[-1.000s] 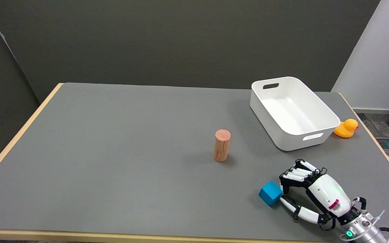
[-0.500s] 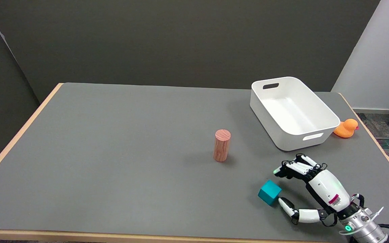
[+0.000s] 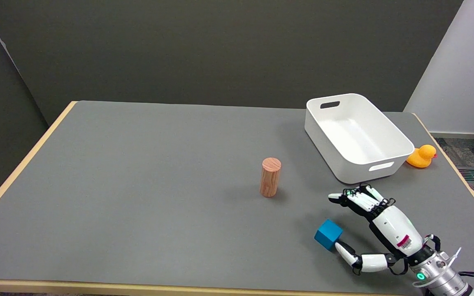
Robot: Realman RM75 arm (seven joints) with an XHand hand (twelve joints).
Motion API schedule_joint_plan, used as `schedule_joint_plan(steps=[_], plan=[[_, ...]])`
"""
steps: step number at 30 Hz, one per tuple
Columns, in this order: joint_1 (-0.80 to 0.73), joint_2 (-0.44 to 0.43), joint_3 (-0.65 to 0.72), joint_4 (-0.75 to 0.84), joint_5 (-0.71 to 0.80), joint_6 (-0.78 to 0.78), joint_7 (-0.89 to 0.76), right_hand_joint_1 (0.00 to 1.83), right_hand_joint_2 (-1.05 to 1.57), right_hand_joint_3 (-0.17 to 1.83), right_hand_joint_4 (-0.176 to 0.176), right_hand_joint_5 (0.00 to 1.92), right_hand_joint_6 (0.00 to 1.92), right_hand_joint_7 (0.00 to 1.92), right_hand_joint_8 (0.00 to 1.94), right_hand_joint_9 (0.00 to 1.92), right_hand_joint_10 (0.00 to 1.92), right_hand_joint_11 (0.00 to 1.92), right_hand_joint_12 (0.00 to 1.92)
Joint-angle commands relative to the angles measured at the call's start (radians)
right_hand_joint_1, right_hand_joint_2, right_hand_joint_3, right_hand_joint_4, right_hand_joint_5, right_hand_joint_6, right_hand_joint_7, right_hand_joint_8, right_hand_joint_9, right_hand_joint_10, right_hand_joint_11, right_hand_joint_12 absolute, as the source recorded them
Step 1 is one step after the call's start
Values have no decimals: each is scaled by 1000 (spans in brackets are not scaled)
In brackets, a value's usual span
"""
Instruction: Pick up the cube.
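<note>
A: In the head view, where do we find the cube [image 3: 328, 240]?

B: We see it, blue, lying on the grey counter [image 3: 138, 185] near the front edge, at the right side.

A: And our right hand [image 3: 379, 230]?

B: It is just beside the cube, on its right. The fingers [image 3: 358, 199] are stretched out and close together above the counter, and they hold nothing. The thumb reaches low toward the cube's near corner; we cannot tell if it touches.

A: What else do we see?

B: A wooden cylinder [image 3: 270, 176] stands upright near the middle. A white bin [image 3: 356, 137] sits far right, and a yellow duck [image 3: 422, 156] is just beside it
</note>
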Motion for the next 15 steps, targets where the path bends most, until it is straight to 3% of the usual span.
schedule_joint_plan(steps=[1,15], plan=[[-6,-4,-6,68,-55,-28,4,675,592,914,-19,280,524,398,522,349,1010,46,1269],[-27,-12,-6,73,-61,-33,-9,664,593,908,-28,276,519,396,522,347,1012,62,1291]])
